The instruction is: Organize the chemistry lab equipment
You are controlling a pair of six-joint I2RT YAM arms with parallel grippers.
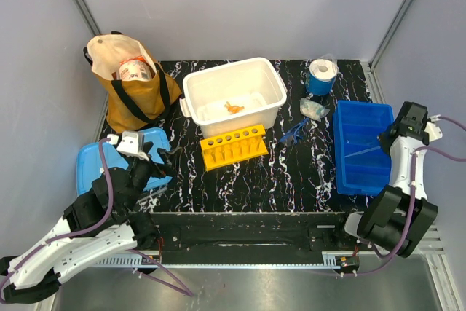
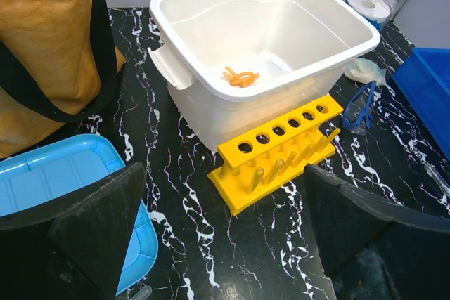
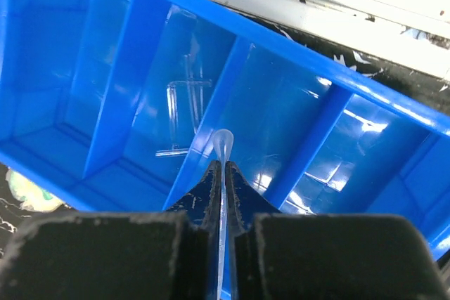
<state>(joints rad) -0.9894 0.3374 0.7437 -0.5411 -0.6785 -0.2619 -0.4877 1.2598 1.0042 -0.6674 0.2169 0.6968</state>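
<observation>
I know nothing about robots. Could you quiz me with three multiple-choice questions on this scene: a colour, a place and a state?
1. The rack is: A red, B yellow, C green.
2. The orange piece lies: A on the rack, B beside the rack, C in the white tub.
3. The right fingers are: A shut on a clear tube, B wide open, C shut on nothing.
Answers: B, the rack is plainly yellow; C, it lies on the tub's floor; A, both fingers pinch the thin tube.
</observation>
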